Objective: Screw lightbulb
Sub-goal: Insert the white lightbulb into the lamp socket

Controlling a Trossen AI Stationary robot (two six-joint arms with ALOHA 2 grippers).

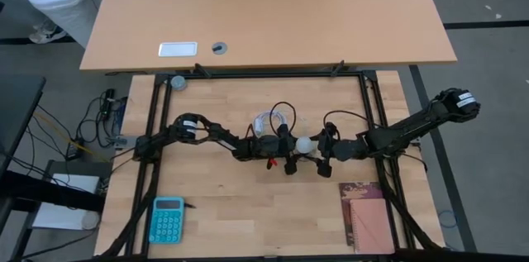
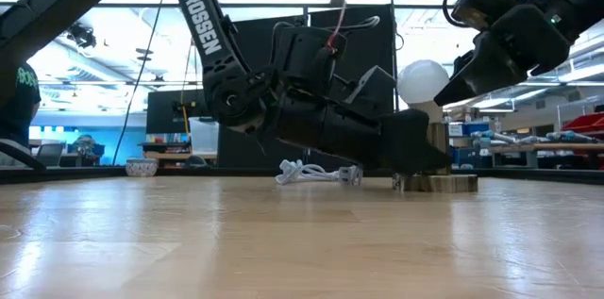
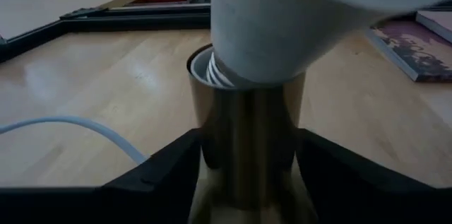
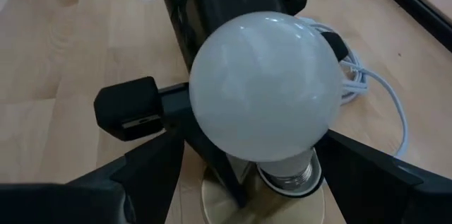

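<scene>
Stage of the task: the lightbulb leans tilted with its screw base entered in the brass socket, which sits on a round base near the middle of the table. In the left wrist view several turns of thread still show above the socket's rim, so I judge the bulb only partly screwed in, with more turning left to do.

My left gripper reaches in at the socket, one finger on either side of the brass barrel. Whether it clamps the barrel or merely brackets it, I cannot tell.

My right gripper comes at the socket from the opposite side. Its fingers stand spread on either side of the bulb's neck, just above the socket, apart from the glass, holding nothing.

A coiled white cable lies just beside the socket.
</scene>
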